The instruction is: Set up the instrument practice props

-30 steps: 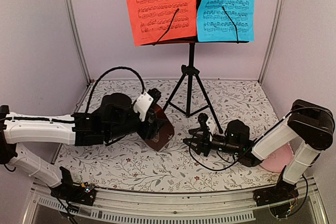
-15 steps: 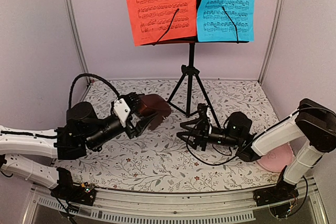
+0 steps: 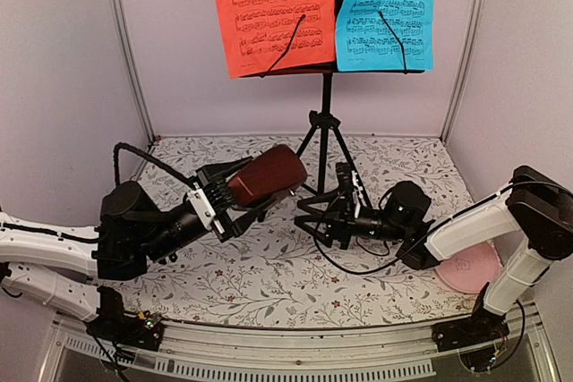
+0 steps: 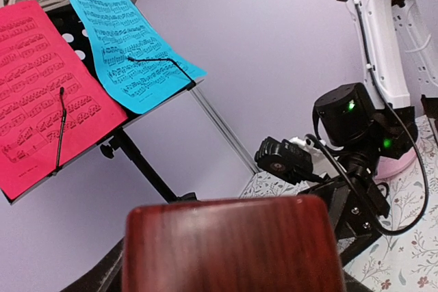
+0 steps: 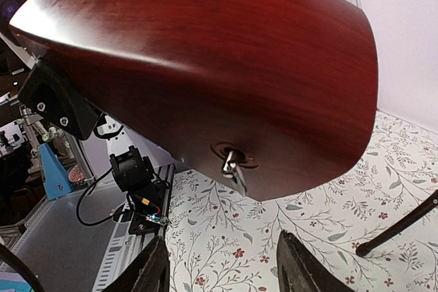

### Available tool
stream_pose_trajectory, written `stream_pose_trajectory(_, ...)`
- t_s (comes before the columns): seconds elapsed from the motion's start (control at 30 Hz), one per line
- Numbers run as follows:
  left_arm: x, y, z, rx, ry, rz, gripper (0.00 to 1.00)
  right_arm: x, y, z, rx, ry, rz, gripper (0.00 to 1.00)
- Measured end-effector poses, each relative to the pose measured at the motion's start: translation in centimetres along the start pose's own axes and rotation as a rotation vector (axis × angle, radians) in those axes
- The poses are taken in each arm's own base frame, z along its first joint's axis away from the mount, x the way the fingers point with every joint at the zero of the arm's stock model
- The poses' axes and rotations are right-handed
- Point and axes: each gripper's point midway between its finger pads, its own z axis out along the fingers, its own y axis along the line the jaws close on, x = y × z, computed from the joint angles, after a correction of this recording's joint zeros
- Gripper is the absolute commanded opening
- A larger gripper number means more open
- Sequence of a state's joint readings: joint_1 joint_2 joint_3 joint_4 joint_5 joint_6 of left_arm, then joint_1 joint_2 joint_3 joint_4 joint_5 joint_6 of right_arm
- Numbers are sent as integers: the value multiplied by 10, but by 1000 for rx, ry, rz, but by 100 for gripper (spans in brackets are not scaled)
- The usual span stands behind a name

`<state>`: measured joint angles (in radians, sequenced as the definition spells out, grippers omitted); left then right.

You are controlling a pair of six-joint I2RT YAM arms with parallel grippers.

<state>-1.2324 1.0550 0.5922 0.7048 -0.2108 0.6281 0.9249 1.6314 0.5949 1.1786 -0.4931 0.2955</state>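
Nearest, the left gripper [image 3: 231,196] has its jaws clamped on the metronome [image 3: 267,174], a smooth, glossy pyramid of reddish-brown wood held tipped on its side above the flowered table [image 3: 269,279]. One of its sides, with a small metal winding key [image 5: 231,162], faces the right gripper [image 3: 306,219], whose jaws stand apart and empty just beside it. Farther back, the thin black metal stand [image 3: 326,123] is upright on its tripod legs. The red sheet [image 3: 269,11] and the blue sheet [image 3: 385,6] of matte printed paper rest on it under wire clips. That part looks finished; the metronome is not yet set down upright.
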Motion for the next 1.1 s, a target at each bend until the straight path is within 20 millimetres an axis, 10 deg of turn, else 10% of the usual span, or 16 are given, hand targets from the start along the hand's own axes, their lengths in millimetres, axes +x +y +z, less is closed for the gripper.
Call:
stream_pose_trajectory(0.87, -15, -16, 1, 22, -53, 81, 0, -31, 11, 4, -35, -75, 42, 0)
stream_pose_trajectory(1.1, -18, -15, 0, 11, -68, 88, 0, -35, 13, 4, -44, -91, 81, 0)
